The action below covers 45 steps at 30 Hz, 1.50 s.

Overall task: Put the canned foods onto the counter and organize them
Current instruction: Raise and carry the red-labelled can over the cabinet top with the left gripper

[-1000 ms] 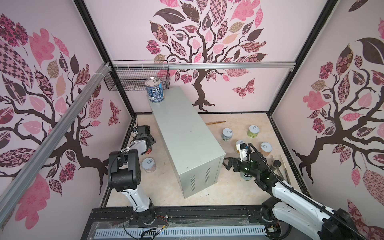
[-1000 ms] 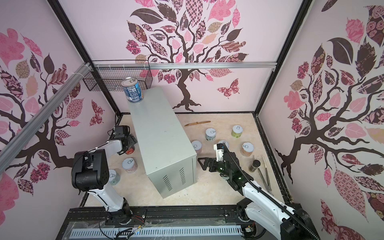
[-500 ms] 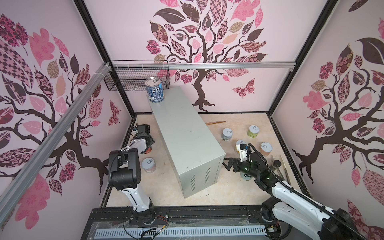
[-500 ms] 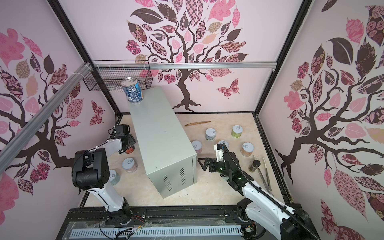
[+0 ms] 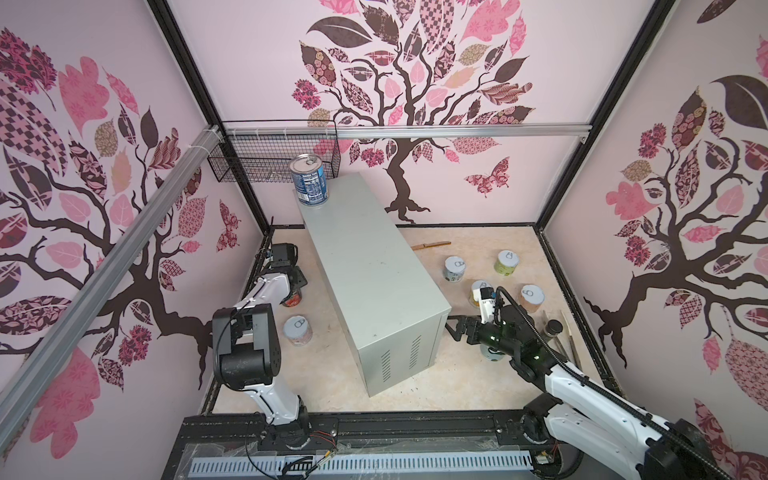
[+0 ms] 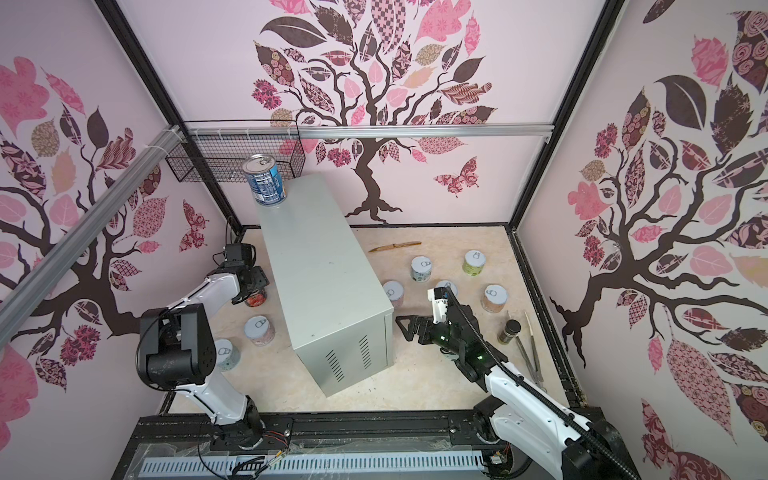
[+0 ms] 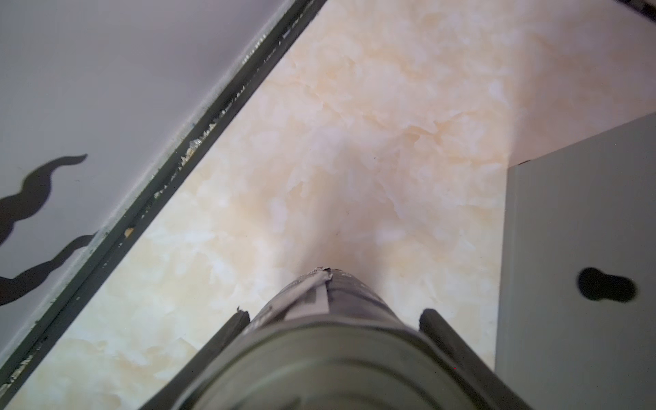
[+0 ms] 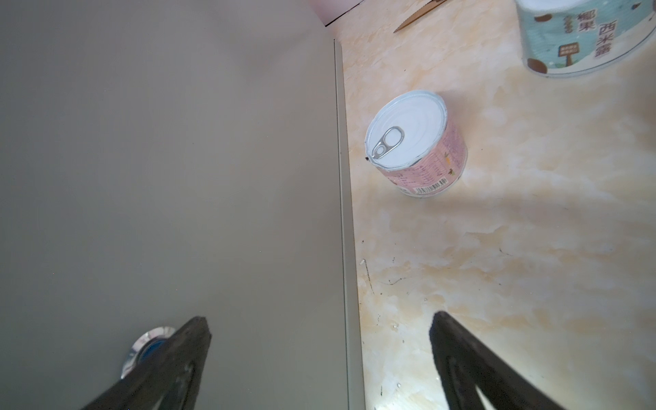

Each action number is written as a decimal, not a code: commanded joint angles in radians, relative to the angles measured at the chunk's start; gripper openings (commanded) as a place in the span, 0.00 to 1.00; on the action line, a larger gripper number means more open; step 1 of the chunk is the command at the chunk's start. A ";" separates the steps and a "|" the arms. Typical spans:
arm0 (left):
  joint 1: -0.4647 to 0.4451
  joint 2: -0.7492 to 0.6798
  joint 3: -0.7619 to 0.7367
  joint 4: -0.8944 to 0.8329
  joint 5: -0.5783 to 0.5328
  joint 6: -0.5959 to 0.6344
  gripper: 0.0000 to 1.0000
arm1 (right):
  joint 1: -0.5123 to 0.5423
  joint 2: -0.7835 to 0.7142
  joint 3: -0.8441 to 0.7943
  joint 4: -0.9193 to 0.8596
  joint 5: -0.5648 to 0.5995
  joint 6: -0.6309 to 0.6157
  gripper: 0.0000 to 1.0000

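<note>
Blue can (image 5: pixel 309 179) stood upright at the far end of the grey surface (image 5: pixel 374 282). Red-label can (image 5: pixel 292 299) was just off the floor left of it, left hand (image 7: pixel 335 314) clamped on its sides. Pink can (image 8: pixel 415 142) and other short cans stood on the floor to the right. Right hand (image 8: pixel 319 319) was spread wide and empty by the vented end.

both top views look steeply down from high at the front, sharing the whole cell, grey surface (image 5: pixel 374 270) and floor (image 5: pixel 457 386). the left wrist view, close behind a tall tin (image 7: pixel 319 355) in the left pincer (image 7: pixel 336 314), faces the floor; the right wrist view looks past the right pincer (image 8: pixel 319 319) over the surface's long edge.
</note>
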 commanded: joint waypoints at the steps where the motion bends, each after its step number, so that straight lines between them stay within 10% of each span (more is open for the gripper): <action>1: 0.000 -0.110 0.115 -0.036 -0.018 0.039 0.60 | 0.006 -0.018 0.022 -0.011 -0.009 -0.020 1.00; 28: -0.057 -0.479 0.552 -0.540 0.266 0.096 0.60 | 0.006 -0.057 0.189 -0.296 0.079 -0.106 1.00; 45: -0.623 -0.265 1.117 -0.799 0.006 0.217 0.59 | 0.006 -0.114 0.264 -0.460 0.126 -0.141 1.00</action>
